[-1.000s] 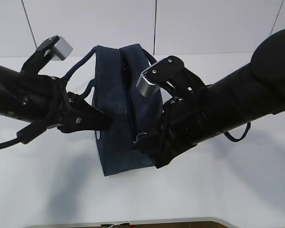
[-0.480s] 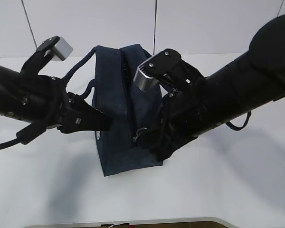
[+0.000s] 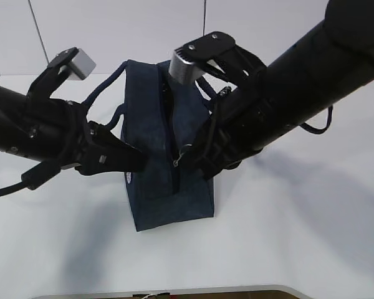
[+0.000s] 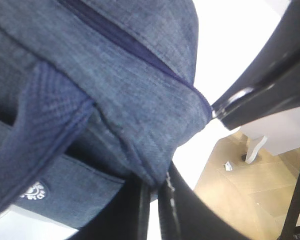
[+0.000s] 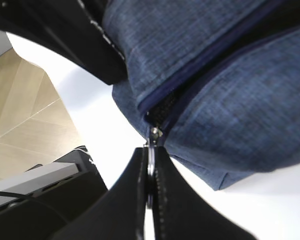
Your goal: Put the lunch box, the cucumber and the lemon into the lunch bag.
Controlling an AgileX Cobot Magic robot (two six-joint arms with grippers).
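Exterior view, lunch bag (image 3: 159, 156): dark navy, boxy, upright at centre frame on the white table (image 3: 299, 237); its zipper line runs from the top of the bag down toward the lower centre.
Exterior view, strap handles (image 3: 109, 93): one loops off the bag's upper left, beside my left arm.
Exterior view, my left gripper (image 3: 137, 163): enters from the left edge, tip pressed against the bag's left side at mid-height, fingers together on fabric.
Exterior view, my right gripper (image 3: 190, 156): reaches in from the upper right, tip at the zipper line near centre frame, where the metal ring pull (image 3: 179, 159) shows pale against the navy.
Left wrist view, left gripper (image 4: 152, 200): fingers at lower centre, pressed together with a fold of the lunch bag (image 4: 115, 75) pinched between them.
Left wrist view, white round logo (image 4: 34, 191): lower left, on the bag's side panel.
Left wrist view, zipper (image 4: 140, 50): open along the part seen, running from upper left to mid-right.
Right wrist view, right gripper (image 5: 151, 165): fingers at lower centre, clamped on the ring pull (image 5: 152, 135).
Right wrist view, zipper (image 5: 165, 102): a long gap parted above the pull; lunch bag (image 5: 230, 100) fills the upper right.
Right wrist view, table (image 5: 110, 135): white band running from the upper left to the lower right.
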